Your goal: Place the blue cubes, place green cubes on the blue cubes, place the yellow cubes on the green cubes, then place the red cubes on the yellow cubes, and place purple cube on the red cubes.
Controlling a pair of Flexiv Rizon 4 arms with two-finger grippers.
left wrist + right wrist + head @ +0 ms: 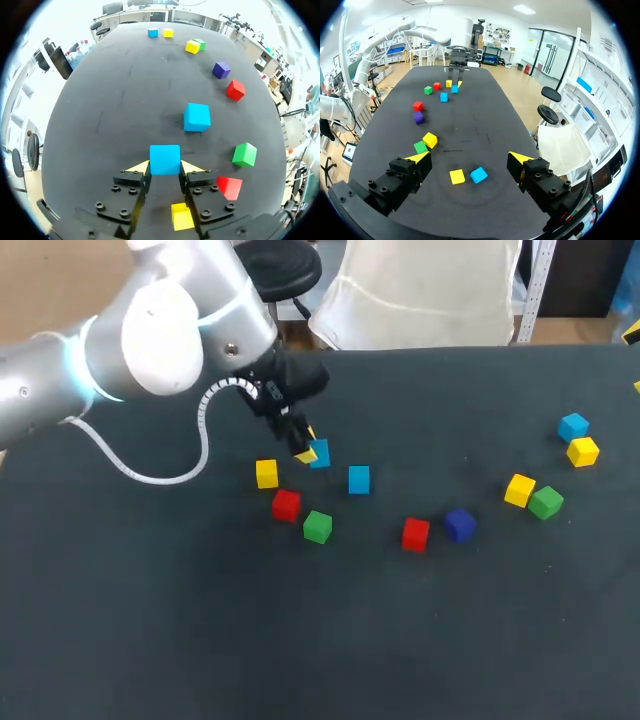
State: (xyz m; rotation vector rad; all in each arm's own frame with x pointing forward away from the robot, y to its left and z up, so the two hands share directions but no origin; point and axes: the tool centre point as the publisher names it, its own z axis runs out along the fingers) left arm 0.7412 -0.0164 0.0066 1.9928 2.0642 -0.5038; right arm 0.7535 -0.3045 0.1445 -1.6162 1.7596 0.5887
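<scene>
Black table [300, 640]. Left gripper [165, 167] closed on a blue cube [165, 159], pinched from both sides; second blue cube [196, 117] just ahead. Right gripper [470, 158] wide open, empty.

The table [150, 640] has a dark, matt covering that looks like cloth or felt, faintly scuffed. The blue cube [165, 159] has smooth faces with a dull, even sheen; plastic or painted wood, I cannot tell. The red cube [235, 90] and green cube [244, 154] look the same. The left arm [160, 330] has a smooth, glossy white and silver shell, and its coiled cable [203, 435] looks like white plastic. The left gripper [165, 167] and right gripper [470, 160] have matt black bodies with dark bolts and smooth yellow tips.
</scene>
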